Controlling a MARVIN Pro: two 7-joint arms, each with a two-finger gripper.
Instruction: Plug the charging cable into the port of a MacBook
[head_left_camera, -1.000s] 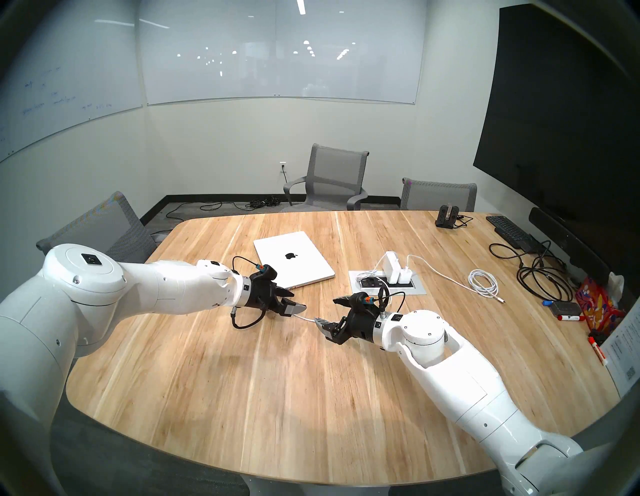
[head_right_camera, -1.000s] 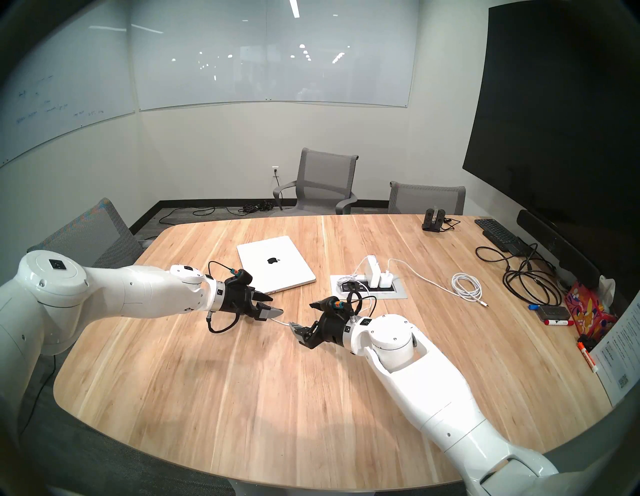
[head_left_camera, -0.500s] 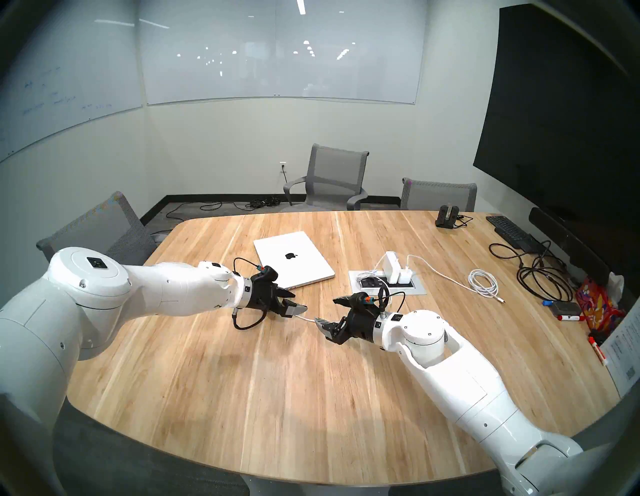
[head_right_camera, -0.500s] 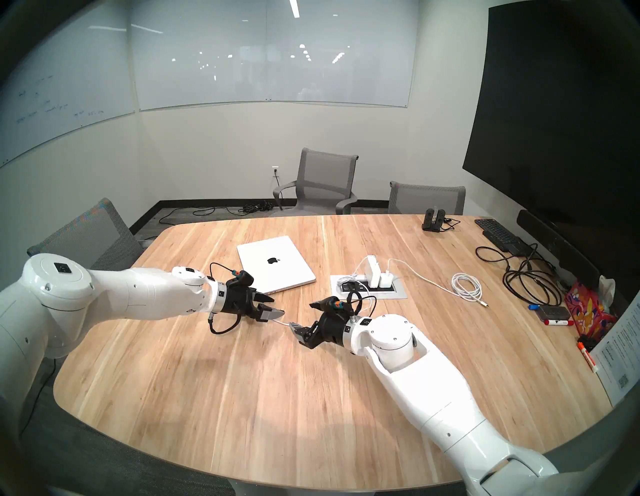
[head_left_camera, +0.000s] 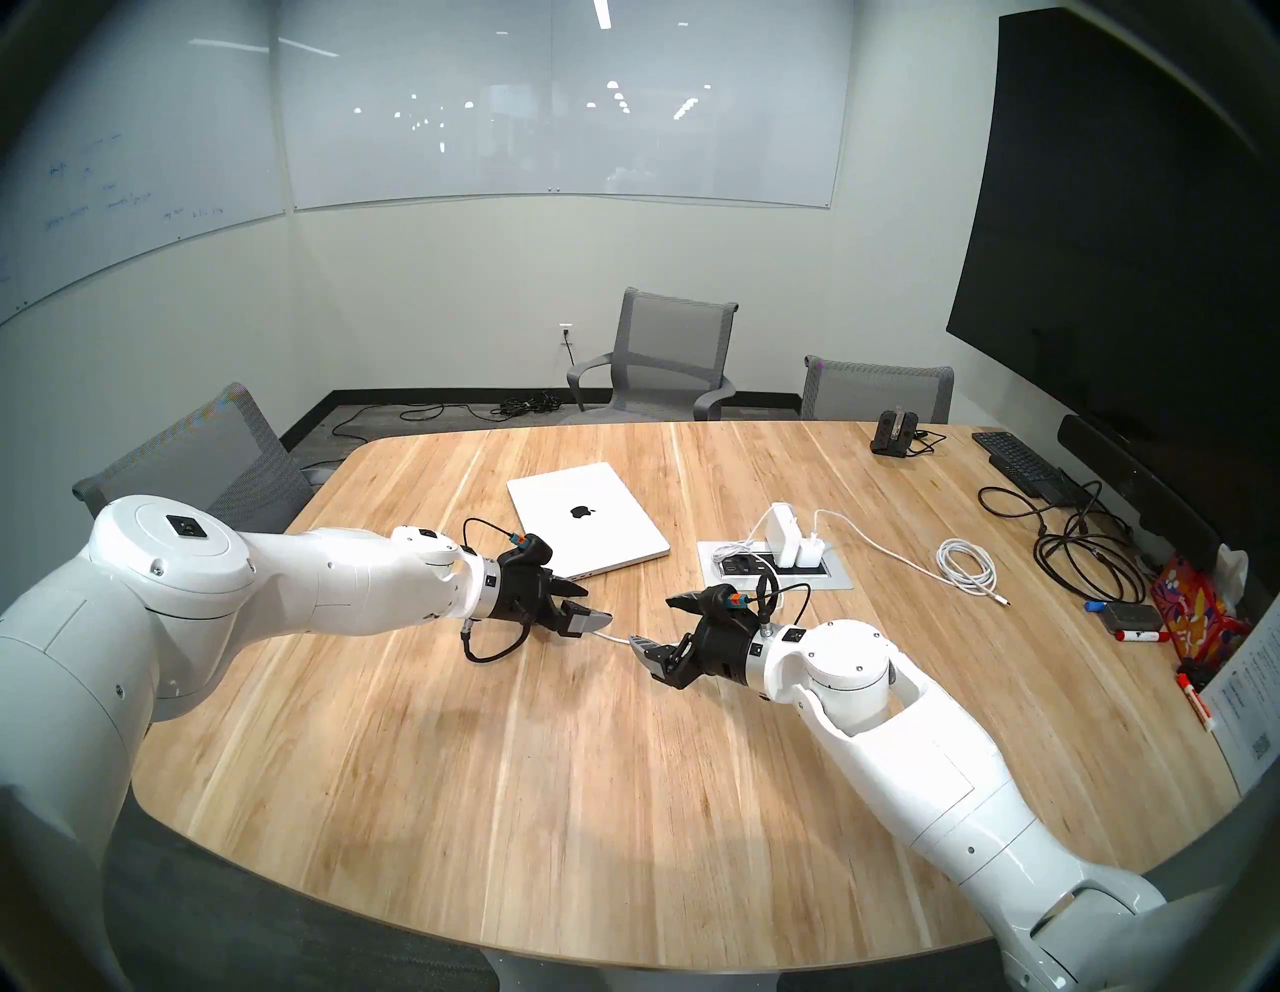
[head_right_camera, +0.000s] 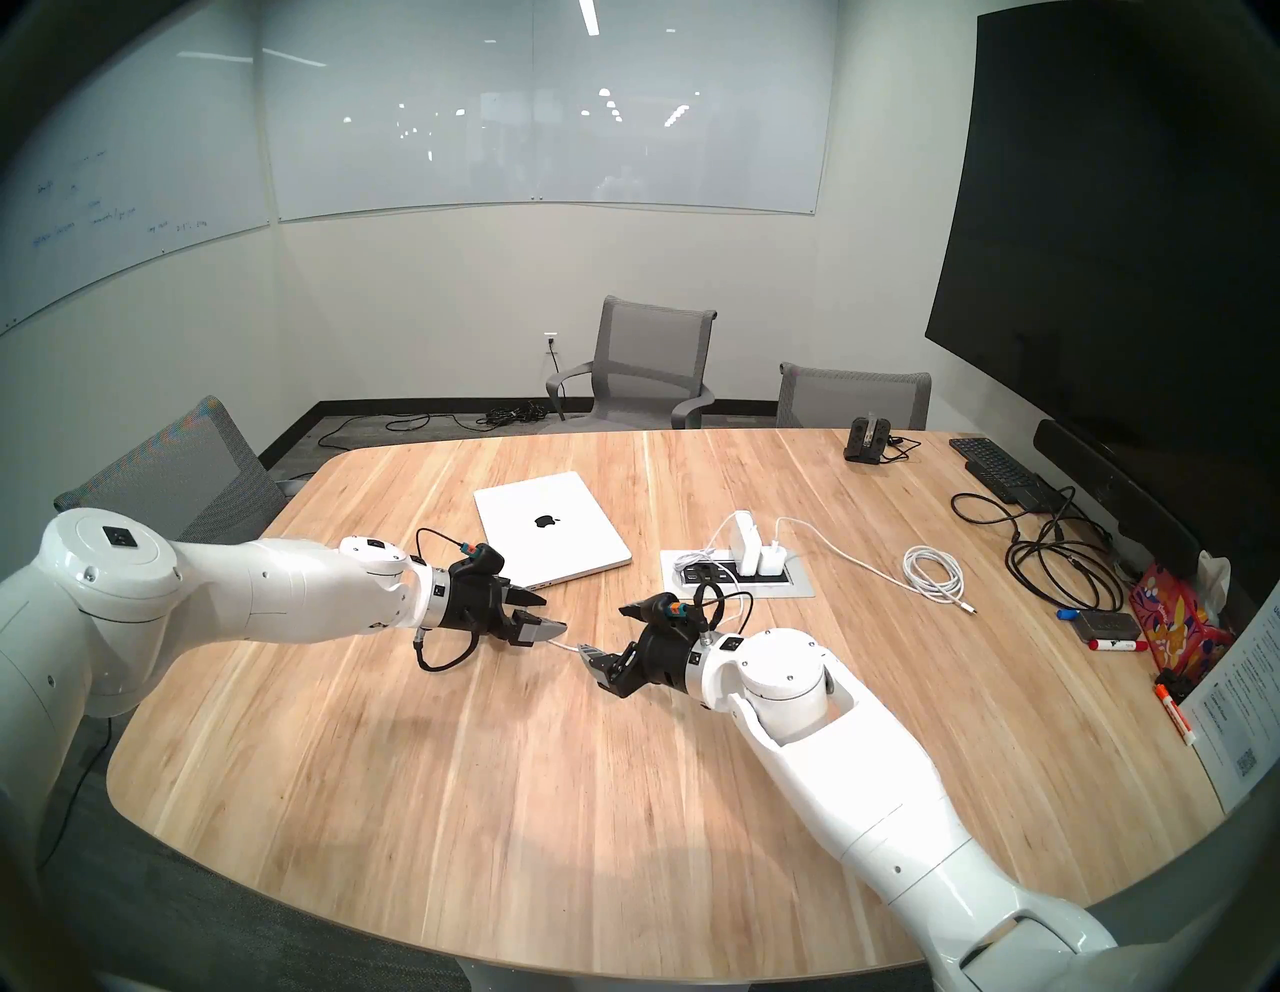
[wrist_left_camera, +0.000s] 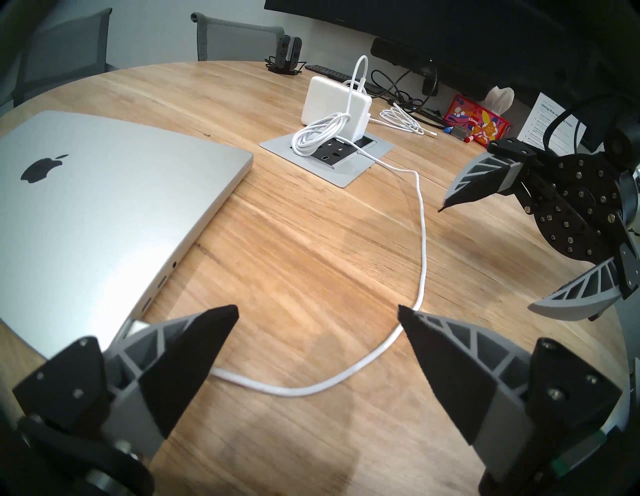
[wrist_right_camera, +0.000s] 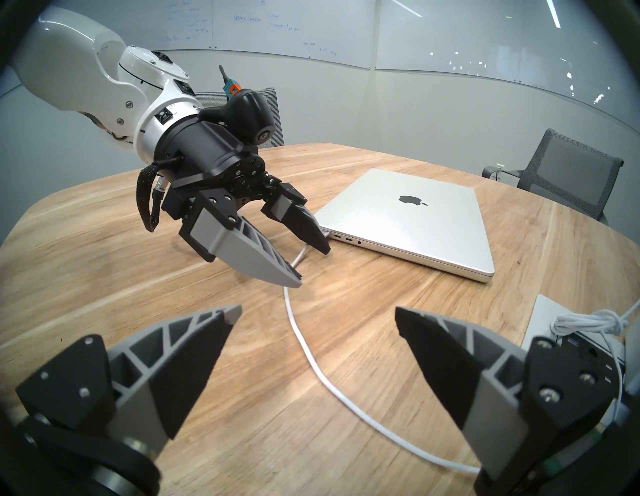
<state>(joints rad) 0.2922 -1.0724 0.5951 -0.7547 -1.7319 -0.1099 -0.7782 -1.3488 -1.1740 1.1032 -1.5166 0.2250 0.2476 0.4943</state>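
The closed silver MacBook lies on the wooden table. The white charging cable curves across the table from the power box to the laptop's near side edge. Its white connector sits against the end of the row of slots. My left finger covers the port, so I cannot tell if the connector is seated. My left gripper stands open over that cable end, holding nothing. My right gripper faces it, open and empty, with the cable running beneath it.
A recessed power box with white charger bricks sits right of the laptop. Farther right lie a coiled white cord, black cords, a black keyboard, markers and a tissue box. Chairs ring the table.
The left arm's elbow has swayed slightly, and its gripper has stayed almost in place by the laptop's corner. The right arm has not moved.
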